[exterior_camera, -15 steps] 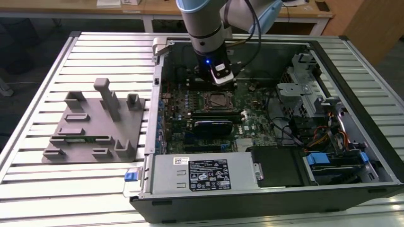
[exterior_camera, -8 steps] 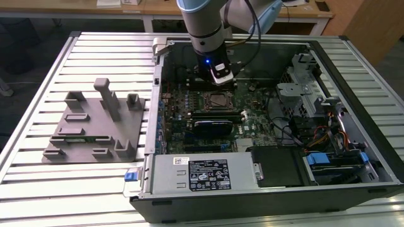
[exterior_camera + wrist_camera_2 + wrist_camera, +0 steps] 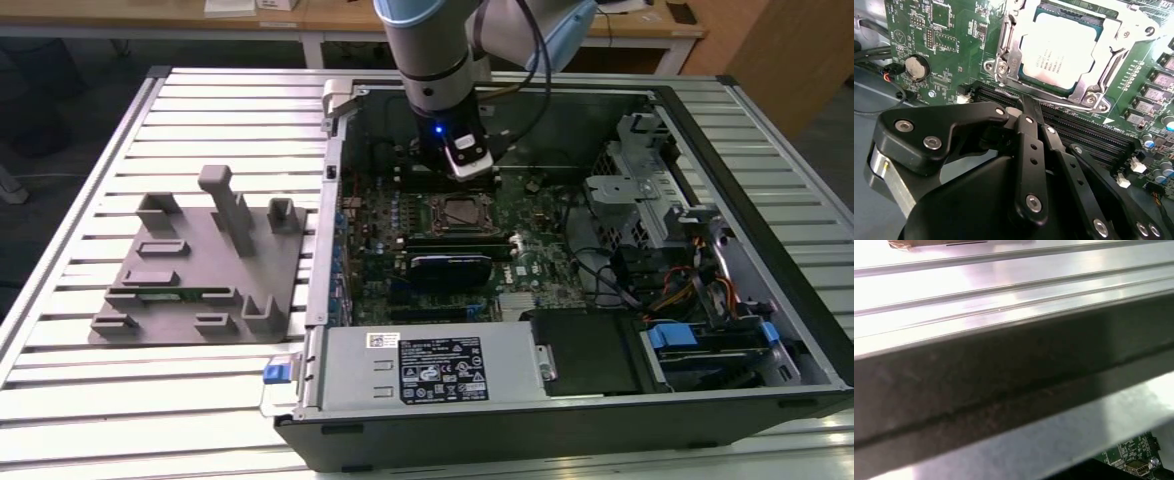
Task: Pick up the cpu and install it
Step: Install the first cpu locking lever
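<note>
Narrowed, empty fingers [image 3: 1030, 107] hover by the socketed cpu [image 3: 1059, 50], indistinct in exterior view.

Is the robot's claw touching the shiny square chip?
Apart. In the second wrist view the gripper ends over the black memory slots, and green board shows between it and the cpu lying in its socket.
</note>
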`<state>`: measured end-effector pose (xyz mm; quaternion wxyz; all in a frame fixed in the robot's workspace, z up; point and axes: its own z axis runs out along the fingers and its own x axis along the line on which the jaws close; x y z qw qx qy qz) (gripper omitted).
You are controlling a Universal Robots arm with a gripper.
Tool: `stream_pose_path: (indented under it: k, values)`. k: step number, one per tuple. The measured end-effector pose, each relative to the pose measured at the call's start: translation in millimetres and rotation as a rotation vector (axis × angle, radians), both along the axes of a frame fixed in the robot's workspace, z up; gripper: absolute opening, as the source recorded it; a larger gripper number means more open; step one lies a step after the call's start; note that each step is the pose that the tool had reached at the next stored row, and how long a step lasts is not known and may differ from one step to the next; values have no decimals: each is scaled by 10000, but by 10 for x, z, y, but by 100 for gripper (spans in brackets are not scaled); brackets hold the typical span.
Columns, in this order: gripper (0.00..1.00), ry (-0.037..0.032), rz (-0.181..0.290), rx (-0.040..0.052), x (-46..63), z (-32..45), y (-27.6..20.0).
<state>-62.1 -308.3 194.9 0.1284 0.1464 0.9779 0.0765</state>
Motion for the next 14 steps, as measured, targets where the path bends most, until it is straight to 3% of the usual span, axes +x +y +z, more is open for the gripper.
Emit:
stream_pose_path:
  k: [14]
  values:
    - [11,-1,0,-111,13,-36,1]
